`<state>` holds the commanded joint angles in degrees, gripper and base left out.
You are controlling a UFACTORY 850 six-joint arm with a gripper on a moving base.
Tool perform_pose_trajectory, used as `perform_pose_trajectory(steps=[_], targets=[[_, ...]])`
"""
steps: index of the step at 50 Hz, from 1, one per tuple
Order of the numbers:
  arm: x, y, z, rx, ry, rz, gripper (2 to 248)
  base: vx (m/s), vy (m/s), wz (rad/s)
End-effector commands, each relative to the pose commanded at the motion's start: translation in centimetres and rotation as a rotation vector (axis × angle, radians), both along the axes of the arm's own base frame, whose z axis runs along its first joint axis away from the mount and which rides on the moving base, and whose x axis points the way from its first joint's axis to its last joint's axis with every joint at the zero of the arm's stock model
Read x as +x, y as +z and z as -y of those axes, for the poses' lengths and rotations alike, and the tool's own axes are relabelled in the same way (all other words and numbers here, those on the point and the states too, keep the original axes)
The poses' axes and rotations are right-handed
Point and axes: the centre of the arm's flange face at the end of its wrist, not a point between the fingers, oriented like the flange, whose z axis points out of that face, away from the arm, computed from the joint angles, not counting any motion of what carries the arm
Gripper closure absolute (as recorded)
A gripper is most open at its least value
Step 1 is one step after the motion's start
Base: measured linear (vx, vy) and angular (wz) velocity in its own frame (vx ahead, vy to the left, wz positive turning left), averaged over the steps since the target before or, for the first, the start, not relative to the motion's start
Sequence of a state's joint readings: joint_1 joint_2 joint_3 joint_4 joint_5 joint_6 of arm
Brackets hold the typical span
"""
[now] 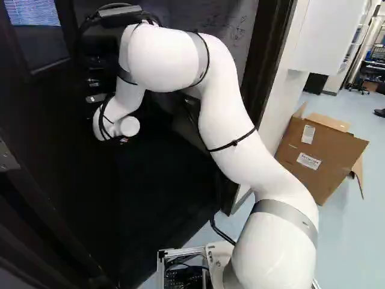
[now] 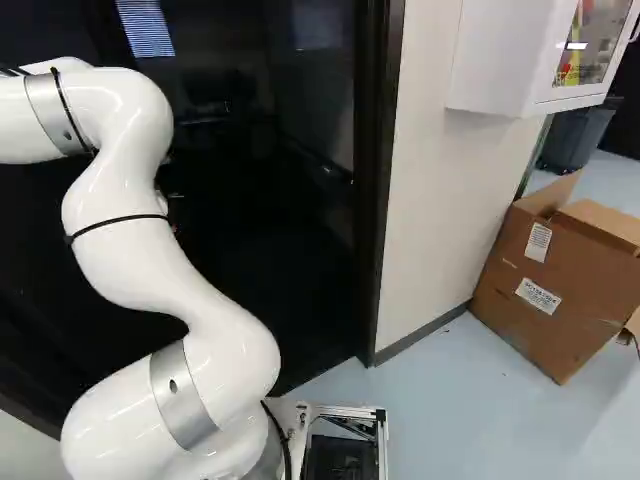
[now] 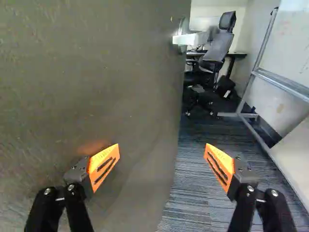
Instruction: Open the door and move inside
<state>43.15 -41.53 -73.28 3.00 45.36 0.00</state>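
The hand (image 3: 161,151) is spread, 1 finger before the door (image 3: 106,72), 1 before the opening (image 3: 190,193), probably placed to push; the door stands ajar, left, handle (image 3: 190,38) near its free edge.

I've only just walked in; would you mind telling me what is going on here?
A white robot arm is reaching into a doorway, beside a dark door that stands open onto a room with an office chair. Its hand is open and grips nothing, neither the door nor its lever handle ahead. The robot's base is on the pale floor outside, so it has not moved inside yet.
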Motion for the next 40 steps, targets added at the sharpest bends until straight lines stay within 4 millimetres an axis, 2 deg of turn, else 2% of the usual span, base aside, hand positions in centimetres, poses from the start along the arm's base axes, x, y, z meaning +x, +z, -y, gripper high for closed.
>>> perform_pose_trajectory(steps=[29,40], targets=[[-3.1,-0.2,-4.5,0.002,0.087,0.013,3,0.0,0.0,0.0],[-3.4,-0.2,-5.1,0.003,0.097,0.014,3,0.0,0.0,0.0]])
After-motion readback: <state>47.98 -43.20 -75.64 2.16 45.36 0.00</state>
